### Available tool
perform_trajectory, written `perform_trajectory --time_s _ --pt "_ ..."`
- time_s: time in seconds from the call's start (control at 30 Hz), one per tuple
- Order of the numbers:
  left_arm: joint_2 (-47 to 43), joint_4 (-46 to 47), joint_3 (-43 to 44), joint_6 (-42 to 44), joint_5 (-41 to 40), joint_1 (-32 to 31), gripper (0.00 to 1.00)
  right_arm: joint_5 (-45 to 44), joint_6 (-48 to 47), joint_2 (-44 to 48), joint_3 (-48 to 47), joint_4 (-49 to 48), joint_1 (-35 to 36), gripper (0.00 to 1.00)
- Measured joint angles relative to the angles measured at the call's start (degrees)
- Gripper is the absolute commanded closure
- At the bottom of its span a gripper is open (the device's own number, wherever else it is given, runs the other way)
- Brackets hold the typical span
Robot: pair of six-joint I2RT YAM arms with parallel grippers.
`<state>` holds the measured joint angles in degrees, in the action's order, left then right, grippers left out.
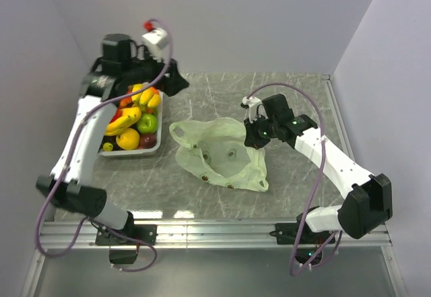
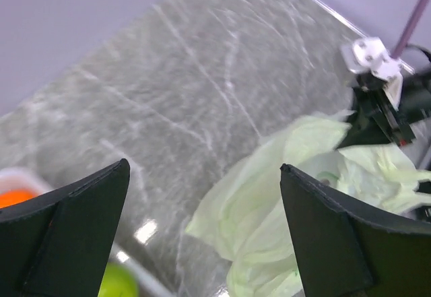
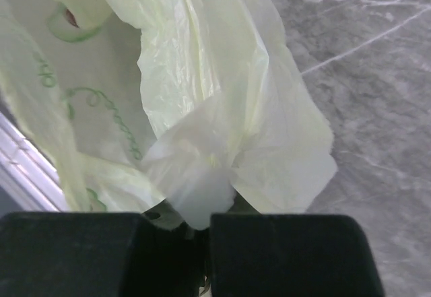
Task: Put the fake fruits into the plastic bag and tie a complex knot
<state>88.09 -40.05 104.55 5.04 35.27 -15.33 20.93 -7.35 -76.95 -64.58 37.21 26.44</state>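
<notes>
The fake fruits (image 1: 135, 118) lie heaped in a clear tray (image 1: 159, 147) at the left: yellow bananas, a green apple (image 1: 147, 123), a dark red one. The pale-green plastic bag (image 1: 219, 155) lies crumpled and spread in the middle of the table. My right gripper (image 1: 254, 137) is at the bag's right edge, shut on a bunched fold of the plastic bag (image 3: 202, 176). My left gripper (image 1: 174, 81) hovers beyond the tray's far right corner, wide open with nothing between its fingers (image 2: 67, 229). From there I see the bag (image 2: 269, 203) below and to the right.
The tray's rim (image 2: 135, 270) and a green apple (image 2: 118, 285) show at the bottom left of the left wrist view. White walls close in the grey marble table (image 1: 296, 88) at the back and both sides. A metal rail (image 1: 215, 229) runs along the near edge.
</notes>
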Motion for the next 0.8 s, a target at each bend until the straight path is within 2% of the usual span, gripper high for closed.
perform_trajectory --time_s 0.17,0.4,0.57,0.8 --pt "-13.62 -2.62 -5.99 -2.75 -5.97 10.97 0.01 2.64 3.28 2.43 2.58 -0.7 0.04 1.0" --pt "-24.46 -9.68 -10.14 -3.34 -18.82 17.4 0.01 2.54 6.05 4.11 5.55 -1.9 0.04 1.0" --pt "-23.26 -14.45 -10.25 -4.9 -25.31 20.96 0.01 1.75 6.51 4.61 5.75 -2.12 0.04 1.0" --pt "-15.28 -17.31 -10.25 -9.03 -28.61 25.29 0.01 0.66 6.64 5.35 5.75 -2.03 0.04 1.0"
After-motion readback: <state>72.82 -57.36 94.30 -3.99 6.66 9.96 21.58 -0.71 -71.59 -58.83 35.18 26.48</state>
